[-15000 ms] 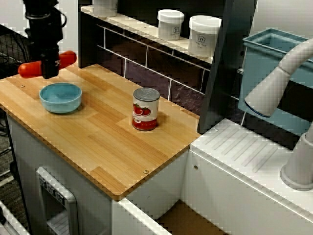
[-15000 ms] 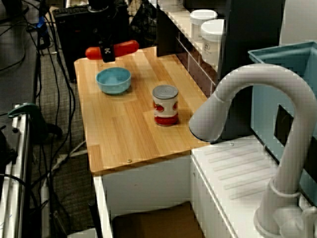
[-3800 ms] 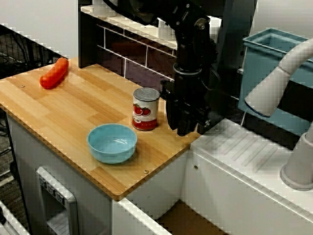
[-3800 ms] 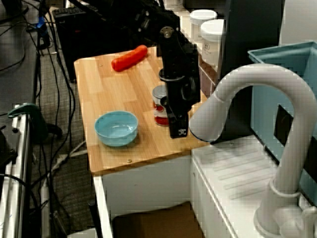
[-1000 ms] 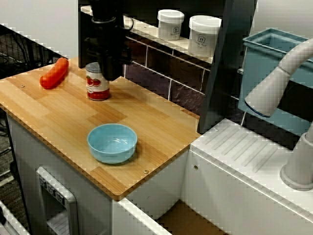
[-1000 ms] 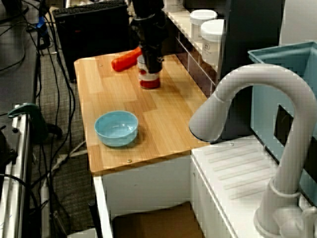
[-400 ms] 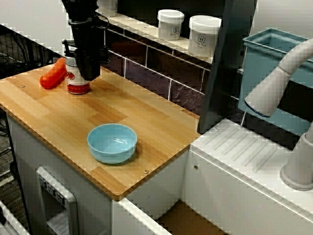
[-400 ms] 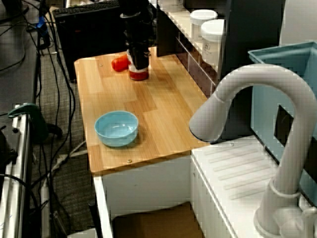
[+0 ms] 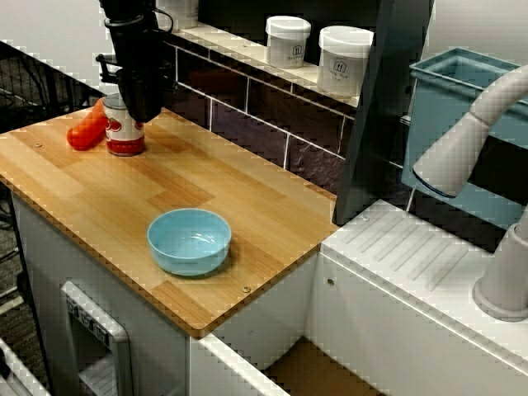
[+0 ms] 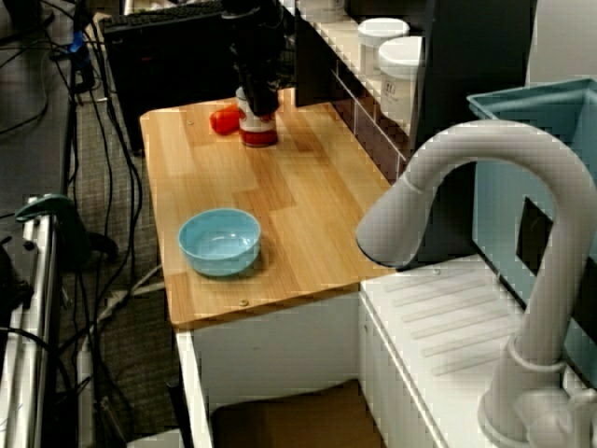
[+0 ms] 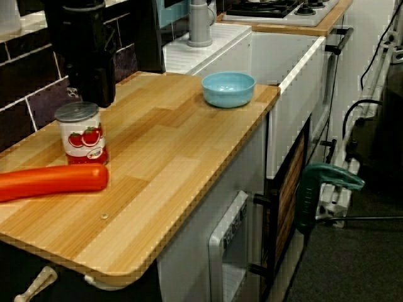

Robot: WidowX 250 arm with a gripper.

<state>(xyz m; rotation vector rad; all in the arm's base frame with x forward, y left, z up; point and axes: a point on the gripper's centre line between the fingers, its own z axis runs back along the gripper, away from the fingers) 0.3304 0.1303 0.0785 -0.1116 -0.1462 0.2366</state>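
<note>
A tomato can point(image 9: 124, 129) stands upright near the back left of the wooden counter point(image 9: 247, 223); it also shows as the can point(image 10: 258, 130) and the can point(image 11: 82, 134). My black gripper point(image 9: 141, 111) hangs just behind and right of the can's top, touching or nearly touching it, with nothing between its fingers. In the low side view the gripper point(image 11: 96, 95) looks like one dark block with no gap. A red sausage point(image 9: 87, 130) lies against the can's left side, also seen as the sausage point(image 11: 53, 179).
A light blue bowl point(image 9: 189, 239) sits near the counter's front edge, also the bowl point(image 11: 228, 88). White jars point(image 9: 345, 59) stand on the shelf behind. A white sink unit point(image 9: 429, 280) with a faucet point(image 10: 466, 233) adjoins the counter on the right.
Over the last second the gripper and the can have slid left along the counter until the can rests beside the sausage. The bowl has stayed put.
</note>
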